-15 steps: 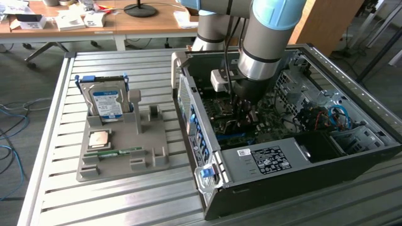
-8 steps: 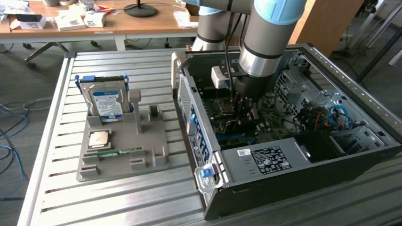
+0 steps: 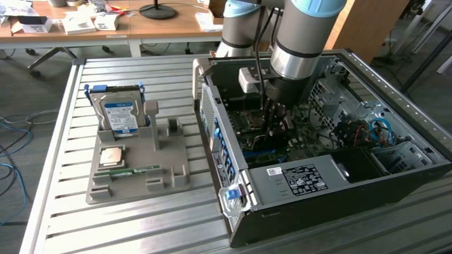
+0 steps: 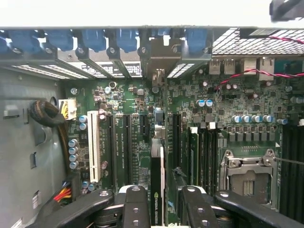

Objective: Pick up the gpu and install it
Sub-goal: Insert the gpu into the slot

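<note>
Slatted aluminium tabletop (image 3: 127,227) carries an open desktop computer case (image 3: 339,185) lying on its side, and beside the case, toward the exterior view's left, a grey parts holder (image 3: 137,169). Behind the case, wooden desks (image 3: 106,26) with small boxes stand on a grey floor.

On the holder, a blue-labelled hard drive (image 3: 118,114) stands upright at the end farthest from the case's front panel, a square processor (image 3: 111,156) lies flat below it, and a narrow green memory stick (image 3: 127,172) lies just beside the processor.

Inside the case, the robot arm (image 3: 304,32) reaches straight down over the green motherboard (image 4: 137,95). The gripper (image 4: 159,202) is part open around the gpu (image 4: 156,185), its dark fingers (image 4: 135,209) on either side of the thin card, which stands on edge between them. The card sits over the motherboard's expansion slots (image 4: 118,147), in line with the case's rear slot openings (image 4: 156,66), next to a white slot (image 4: 93,147). Whether its lower edge has entered a slot cannot be told. The empty processor socket (image 4: 247,175) lies beside the card on the motherboard, past a row of memory slots (image 4: 199,156). Blue latches (image 4: 95,40) line the case's rear edge.
</note>
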Controlling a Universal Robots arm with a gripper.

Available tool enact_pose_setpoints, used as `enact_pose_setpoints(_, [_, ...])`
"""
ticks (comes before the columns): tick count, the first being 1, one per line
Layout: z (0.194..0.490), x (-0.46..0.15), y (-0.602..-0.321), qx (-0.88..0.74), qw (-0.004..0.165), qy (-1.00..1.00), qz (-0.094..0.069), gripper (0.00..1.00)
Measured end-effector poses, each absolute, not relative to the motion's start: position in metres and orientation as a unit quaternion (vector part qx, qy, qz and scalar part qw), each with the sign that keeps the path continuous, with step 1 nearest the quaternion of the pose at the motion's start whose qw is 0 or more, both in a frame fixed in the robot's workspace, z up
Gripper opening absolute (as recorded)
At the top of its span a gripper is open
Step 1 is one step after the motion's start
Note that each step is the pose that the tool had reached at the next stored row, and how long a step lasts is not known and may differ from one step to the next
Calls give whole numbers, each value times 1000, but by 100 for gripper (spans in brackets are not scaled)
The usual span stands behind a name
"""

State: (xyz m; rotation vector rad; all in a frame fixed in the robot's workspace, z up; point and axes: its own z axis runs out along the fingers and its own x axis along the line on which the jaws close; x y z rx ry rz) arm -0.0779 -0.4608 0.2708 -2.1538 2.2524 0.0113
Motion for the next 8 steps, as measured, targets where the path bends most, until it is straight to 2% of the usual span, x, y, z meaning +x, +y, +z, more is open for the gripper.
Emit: enact_pose_setpoints(8, [277, -78, -461, -691, 12, 723, 4, 33])
